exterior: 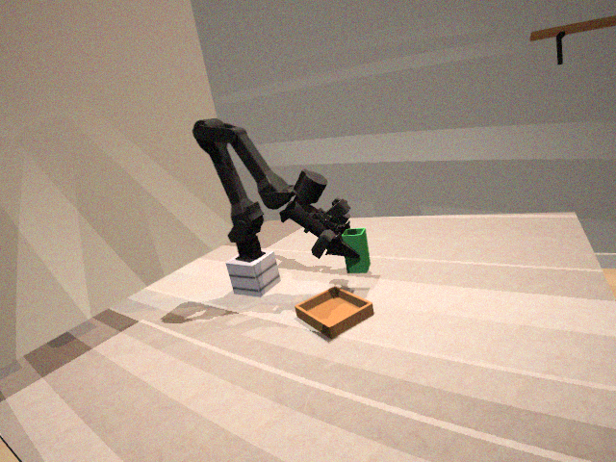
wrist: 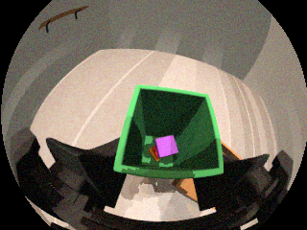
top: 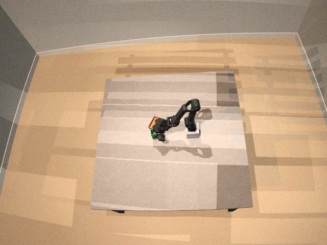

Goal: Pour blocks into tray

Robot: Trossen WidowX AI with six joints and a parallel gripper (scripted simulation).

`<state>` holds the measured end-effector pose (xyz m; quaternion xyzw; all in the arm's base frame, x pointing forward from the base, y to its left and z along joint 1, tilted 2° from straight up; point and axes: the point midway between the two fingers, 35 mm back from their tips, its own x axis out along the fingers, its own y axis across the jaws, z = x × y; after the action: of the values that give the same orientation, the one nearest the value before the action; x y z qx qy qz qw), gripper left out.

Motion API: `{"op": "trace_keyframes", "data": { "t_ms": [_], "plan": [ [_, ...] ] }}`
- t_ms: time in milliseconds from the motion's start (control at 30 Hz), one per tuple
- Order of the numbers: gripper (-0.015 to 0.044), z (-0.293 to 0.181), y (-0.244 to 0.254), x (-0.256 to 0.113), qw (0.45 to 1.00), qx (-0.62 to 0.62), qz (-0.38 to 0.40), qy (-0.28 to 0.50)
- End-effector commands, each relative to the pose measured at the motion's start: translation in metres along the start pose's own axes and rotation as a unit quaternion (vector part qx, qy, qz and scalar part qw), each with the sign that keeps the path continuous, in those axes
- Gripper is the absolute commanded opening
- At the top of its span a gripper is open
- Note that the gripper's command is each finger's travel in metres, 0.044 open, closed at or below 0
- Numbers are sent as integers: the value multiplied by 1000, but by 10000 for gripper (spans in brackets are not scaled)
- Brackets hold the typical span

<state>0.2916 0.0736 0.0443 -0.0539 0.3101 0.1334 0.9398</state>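
Fingers (top: 156,134) (exterior: 352,248) clamped on green cup (top: 153,136) (exterior: 359,250) (wrist: 168,172), near-upright, seemingly just off the tabletop (top: 158,184) (exterior: 448,347) (wrist: 96,91), beside orange tray (top: 153,122) (exterior: 334,309) (wrist: 188,188). Purple block (top: 154,133) (wrist: 166,146) inside. Should keep it level, clear the tray wall, center the mouth, then tip slowly, low; fast tilt could scatter blocks.
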Motion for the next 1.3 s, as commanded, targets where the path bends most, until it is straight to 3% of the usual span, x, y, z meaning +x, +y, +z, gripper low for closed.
{"op": "trace_keyframes", "data": {
  "t_ms": [0, 767, 1267],
  "plan": [
    [0, 4, -21, 1, 999, 24, -29, 0],
    [0, 2, -130, -13, 974, 142, -175, -2],
    [0, 2, -134, -12, 955, 235, -178, -19]
  ]
}}
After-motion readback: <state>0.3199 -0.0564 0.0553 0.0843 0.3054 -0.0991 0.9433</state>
